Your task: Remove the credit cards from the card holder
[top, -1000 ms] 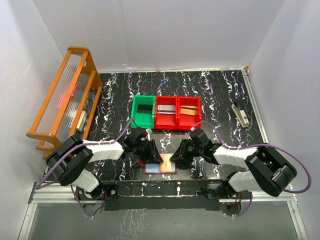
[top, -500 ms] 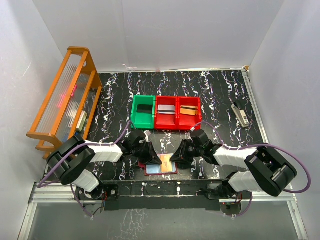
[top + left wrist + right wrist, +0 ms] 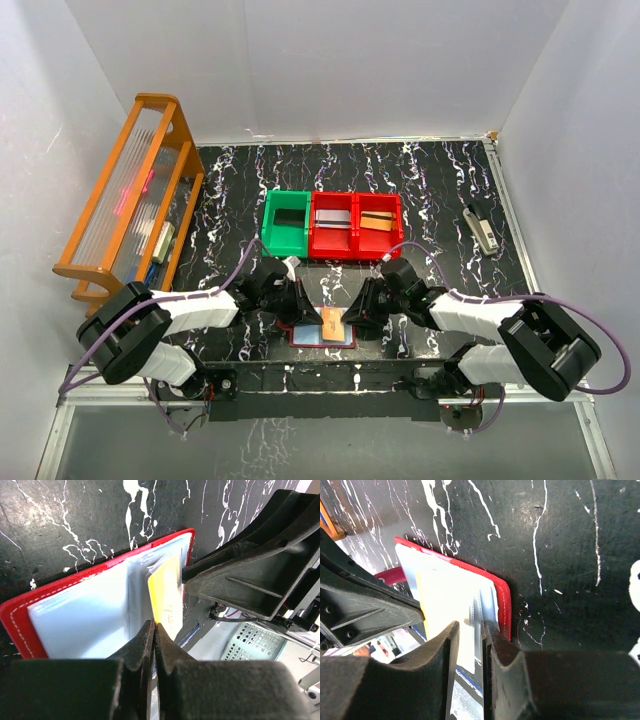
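The card holder (image 3: 80, 610) lies open at the near edge of the black, white-veined, marble-look surface (image 3: 570, 555), directly between our two claws. Its red stitched cover frames pale bluish clear plastic sleeves. Our left claw (image 3: 154, 630) is pressed together on the corner of a thin, flat, glossy yellow credit card (image 3: 167, 595) that sticks out tilted from the sleeves by the fold, while our right claw (image 3: 470, 630) sits at the holder's opposite edge, its jaws slightly open around a clear sleeve's rim.
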Controlling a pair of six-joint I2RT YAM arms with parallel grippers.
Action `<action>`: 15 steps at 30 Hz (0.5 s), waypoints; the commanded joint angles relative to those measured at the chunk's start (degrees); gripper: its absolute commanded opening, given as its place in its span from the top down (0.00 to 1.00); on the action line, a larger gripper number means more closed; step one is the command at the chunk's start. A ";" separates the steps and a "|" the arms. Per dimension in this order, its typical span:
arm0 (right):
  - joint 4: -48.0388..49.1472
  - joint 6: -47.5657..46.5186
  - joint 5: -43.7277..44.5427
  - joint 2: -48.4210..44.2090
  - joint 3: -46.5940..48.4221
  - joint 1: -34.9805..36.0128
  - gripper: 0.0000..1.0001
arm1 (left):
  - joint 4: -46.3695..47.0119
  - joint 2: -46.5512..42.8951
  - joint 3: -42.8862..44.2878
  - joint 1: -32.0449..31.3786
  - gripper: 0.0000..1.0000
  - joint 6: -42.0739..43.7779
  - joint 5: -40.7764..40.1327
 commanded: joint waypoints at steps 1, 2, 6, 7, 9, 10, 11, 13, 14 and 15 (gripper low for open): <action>-3.49 -2.65 1.72 -2.81 2.78 0.45 0.76 | -1.95 -1.88 -0.07 -0.34 1.00 1.27 -1.08; -3.80 -3.00 1.57 -3.25 3.21 0.44 0.76 | -2.12 -1.87 -0.01 -0.32 1.00 1.36 -1.09; -3.79 -3.75 -0.47 -3.90 4.71 0.44 0.75 | -2.74 -1.87 0.15 -0.37 1.00 1.74 -1.17; -3.53 -3.64 -0.89 -3.92 4.92 0.51 0.75 | -2.94 -1.87 0.21 -0.35 1.00 1.85 -1.26; -1.58 -2.78 -1.89 -3.89 4.72 1.09 0.75 | -3.02 -1.88 0.26 -0.36 1.00 1.95 -1.38; -0.89 -2.31 -2.05 -3.82 4.69 1.46 0.75 | -2.90 -1.87 0.24 -0.36 1.00 1.86 -1.44; -0.59 -2.00 -2.04 -3.79 4.75 1.71 0.75 | -2.87 -1.87 0.26 -0.29 1.00 1.88 -1.45; -0.83 -1.71 -1.15 -3.71 4.70 2.07 0.75 | -2.89 -1.87 0.40 -0.35 1.00 1.86 -1.38; -1.42 -1.49 -0.31 -3.55 4.57 2.14 0.75 | -2.97 -1.87 0.56 -0.29 1.00 1.85 -1.30; -2.36 -1.05 0.63 -3.15 4.40 2.14 0.75 | -2.98 -1.87 0.71 -0.32 1.00 1.77 -1.09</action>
